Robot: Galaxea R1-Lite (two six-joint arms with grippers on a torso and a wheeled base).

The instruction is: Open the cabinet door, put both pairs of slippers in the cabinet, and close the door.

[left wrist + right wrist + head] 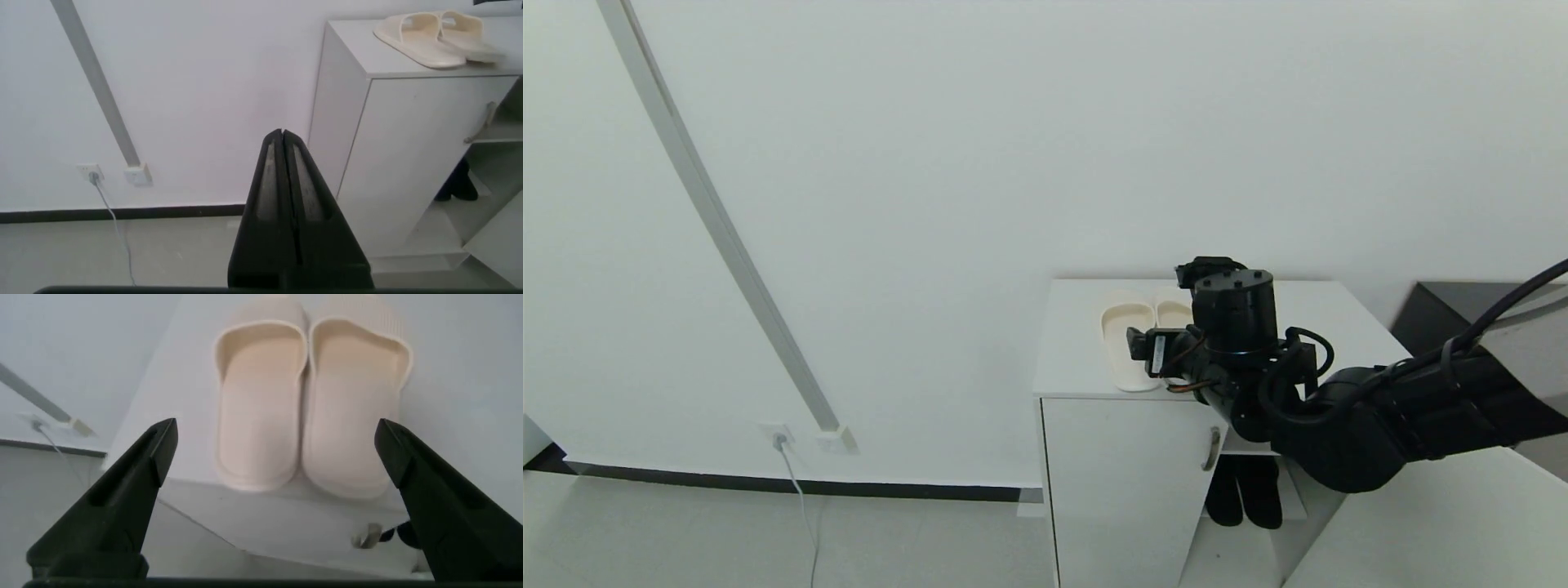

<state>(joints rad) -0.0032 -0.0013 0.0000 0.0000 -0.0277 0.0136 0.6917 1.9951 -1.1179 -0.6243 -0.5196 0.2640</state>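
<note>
Right gripper (276, 433) spread wide above cream slippers (310, 400) atop white cabinet (1078, 343), centre-right of head view; likely lined up to straddle pair. Black slippers (1245, 490) shelved inside, lower right. Left gripper (282, 139) pressed together, idle.

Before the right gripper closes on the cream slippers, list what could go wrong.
The open right gripper hovers over both cream slippers, side by side; closing might grip one and drop the other. They lie near the front edge of the cabinet; a nudge could send them to the floor. The black slippers already sit inside, so space may be tight.
</note>
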